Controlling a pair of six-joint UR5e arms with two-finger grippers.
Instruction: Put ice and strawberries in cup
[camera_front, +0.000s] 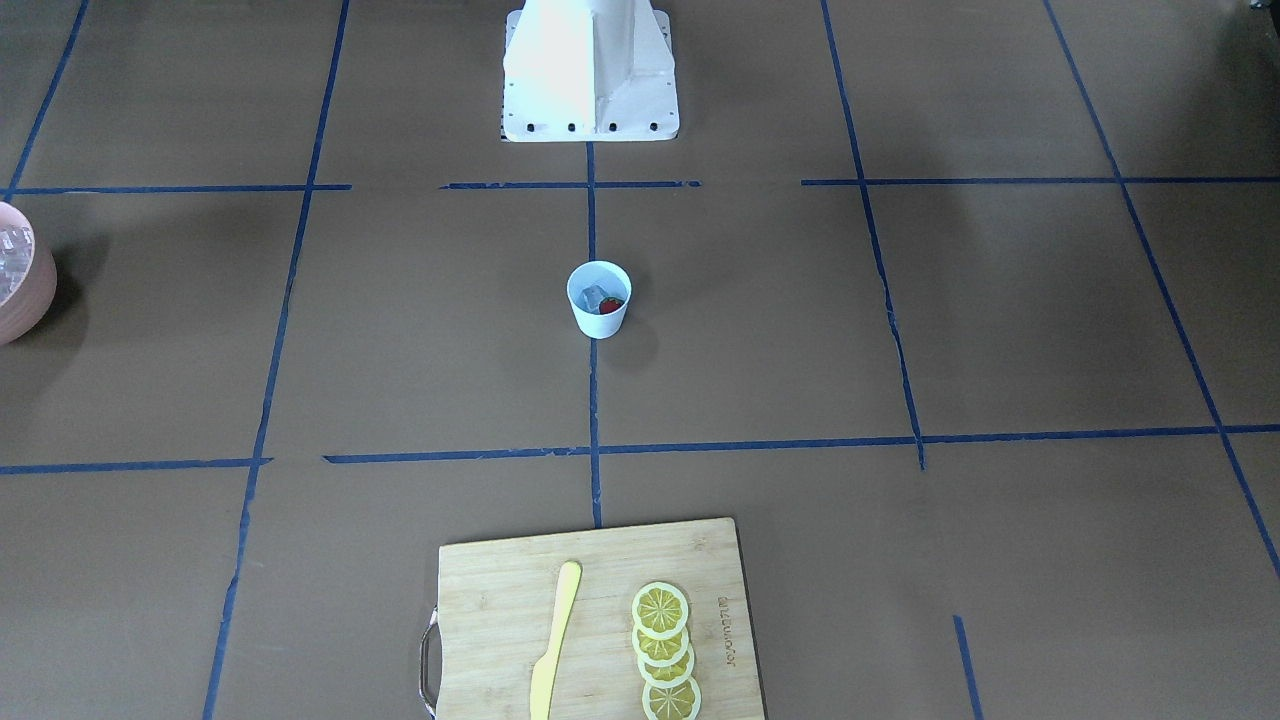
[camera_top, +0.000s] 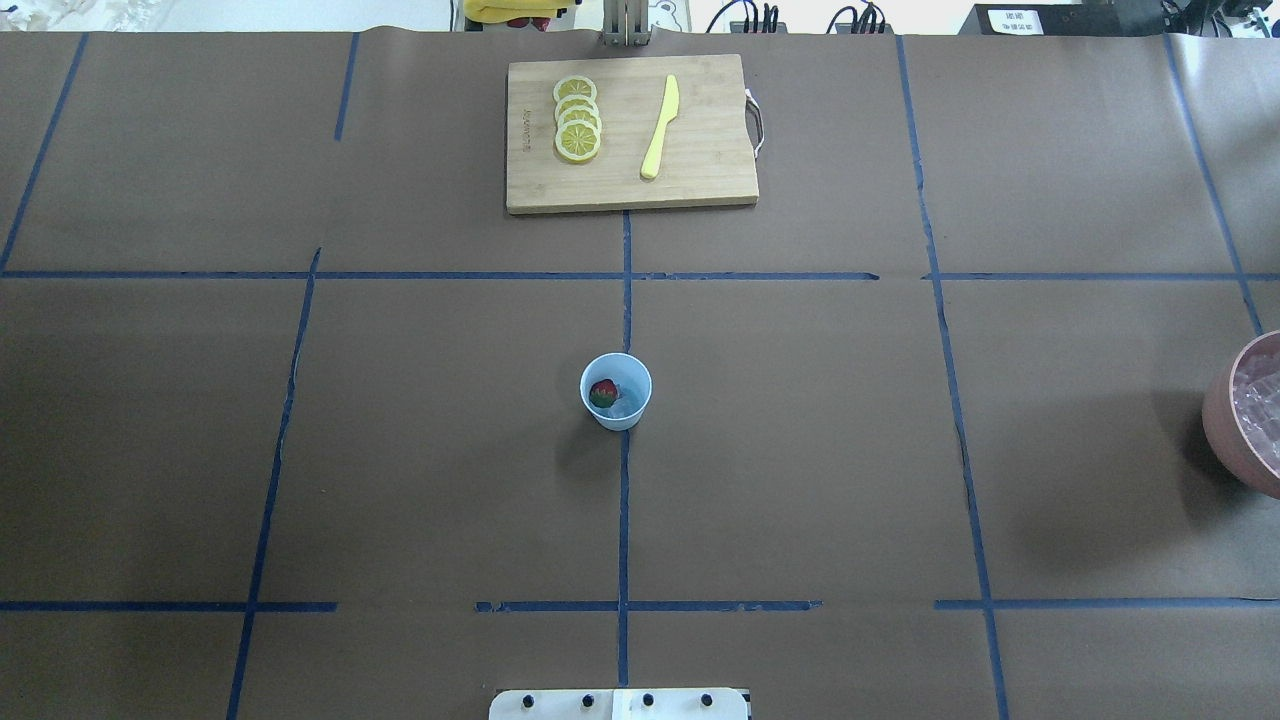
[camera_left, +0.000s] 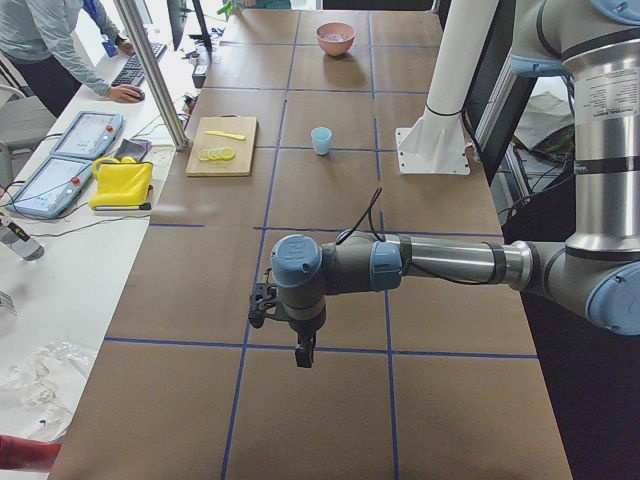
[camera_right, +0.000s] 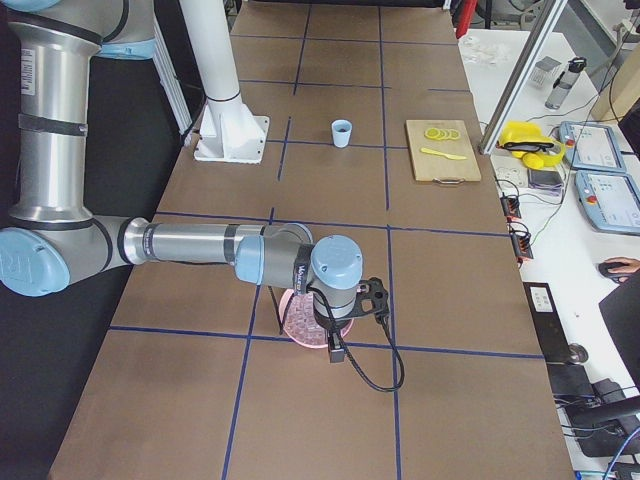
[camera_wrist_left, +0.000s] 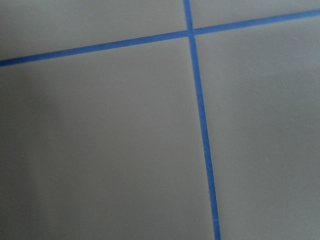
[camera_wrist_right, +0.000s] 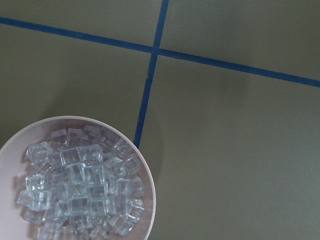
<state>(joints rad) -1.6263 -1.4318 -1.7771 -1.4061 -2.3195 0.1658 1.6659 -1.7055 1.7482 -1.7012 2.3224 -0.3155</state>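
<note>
Your left tool (camera_left: 302, 352) hangs over bare brown surface (camera_left: 450, 420), and your right tool (camera_right: 335, 352) above the round pink bowl (camera_wrist_right: 75, 121) of clear ice cubes (camera_wrist_right: 80, 190). I cannot tell whether either is wide or narrow. The small pale blue cup (camera_top: 616, 391), mid-surface and well apart from both, already holds a tiny red strawberry (camera_top: 602, 393) and a cube, so you look nearly done. Carrying more ice there meets no obstacle, as the wooden cutting board (camera_top: 700, 160) with yellow lemon slices (camera_top: 577, 125) lies beyond.
</note>
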